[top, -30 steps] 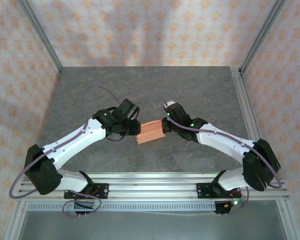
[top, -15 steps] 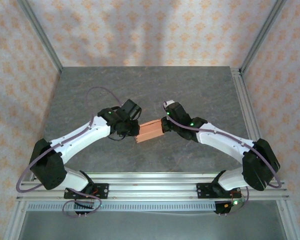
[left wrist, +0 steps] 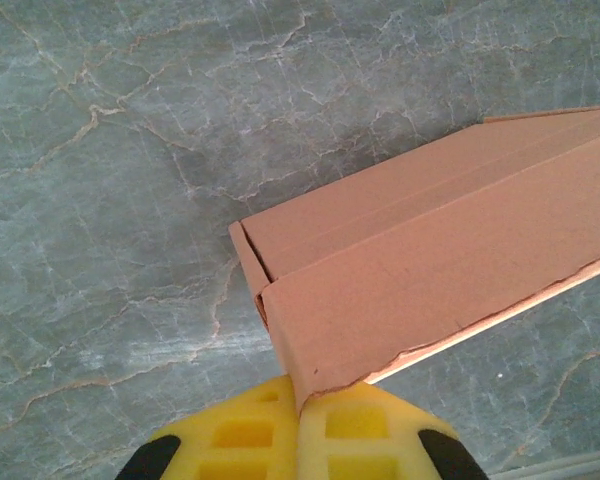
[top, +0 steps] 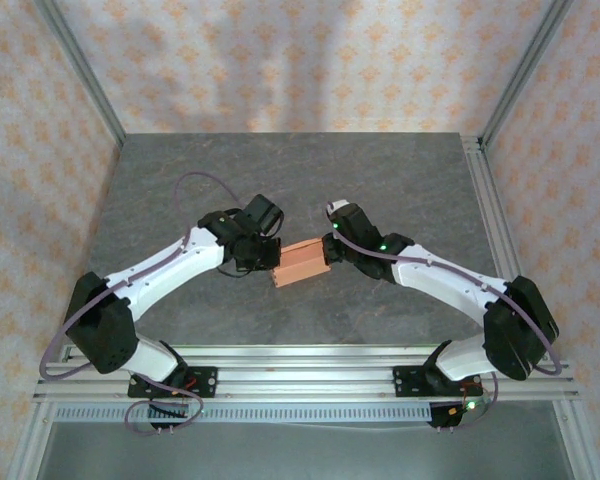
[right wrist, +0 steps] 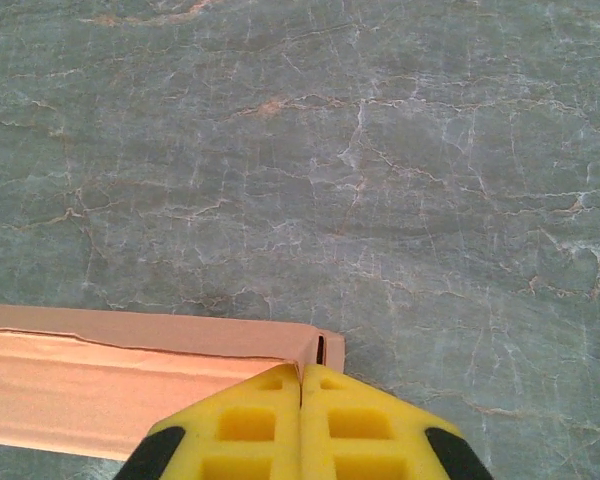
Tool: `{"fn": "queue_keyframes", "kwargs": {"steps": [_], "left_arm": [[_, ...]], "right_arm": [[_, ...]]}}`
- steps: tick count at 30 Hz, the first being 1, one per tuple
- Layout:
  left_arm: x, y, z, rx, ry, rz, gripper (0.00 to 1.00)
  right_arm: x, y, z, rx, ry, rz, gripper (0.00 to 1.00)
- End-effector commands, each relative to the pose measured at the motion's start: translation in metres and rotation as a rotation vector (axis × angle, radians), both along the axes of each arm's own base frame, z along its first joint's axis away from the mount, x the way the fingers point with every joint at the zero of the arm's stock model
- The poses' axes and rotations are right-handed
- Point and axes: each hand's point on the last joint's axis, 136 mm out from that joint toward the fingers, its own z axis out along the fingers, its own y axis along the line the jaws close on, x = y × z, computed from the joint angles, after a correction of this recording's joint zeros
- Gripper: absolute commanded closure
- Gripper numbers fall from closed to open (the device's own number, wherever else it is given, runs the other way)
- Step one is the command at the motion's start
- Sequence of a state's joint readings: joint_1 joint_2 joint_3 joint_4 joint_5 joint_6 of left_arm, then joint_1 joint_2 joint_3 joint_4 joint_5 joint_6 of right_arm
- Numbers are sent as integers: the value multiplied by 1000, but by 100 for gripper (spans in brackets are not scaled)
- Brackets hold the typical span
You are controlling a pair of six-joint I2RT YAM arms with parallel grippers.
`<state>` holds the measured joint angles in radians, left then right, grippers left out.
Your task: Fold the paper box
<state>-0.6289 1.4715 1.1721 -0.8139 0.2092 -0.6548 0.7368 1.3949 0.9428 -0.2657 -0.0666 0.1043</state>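
Paper box [top: 300,262] lies mid-table [top: 400,180], position unchanged. At its 9 o'clock end the left gripper [left wrist: 298,400] has clenched its pads on the card's corner. At 3 o'clock the right gripper [right wrist: 300,375] remains clamped on the opposite corner, unmoved.

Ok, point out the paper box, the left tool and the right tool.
paper box [top: 300,263]: top external view, middle of its upper face.
left tool [left wrist: 298,405]: left wrist view, seam between its shut yellow fingertips.
right tool [right wrist: 300,390]: right wrist view, seam between its shut yellow fingertips.
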Motion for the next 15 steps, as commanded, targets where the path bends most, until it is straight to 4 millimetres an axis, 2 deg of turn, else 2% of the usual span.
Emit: {"fn": "queue_keyframes", "kwargs": {"steps": [1, 15], "left_arm": [[4, -12, 11, -67, 12, -4, 100], [12, -19, 14, -161, 51, 26, 100]], "right_arm": [[2, 7, 6, 18, -1, 3, 100], [1, 7, 4, 12, 1, 5, 100]]}}
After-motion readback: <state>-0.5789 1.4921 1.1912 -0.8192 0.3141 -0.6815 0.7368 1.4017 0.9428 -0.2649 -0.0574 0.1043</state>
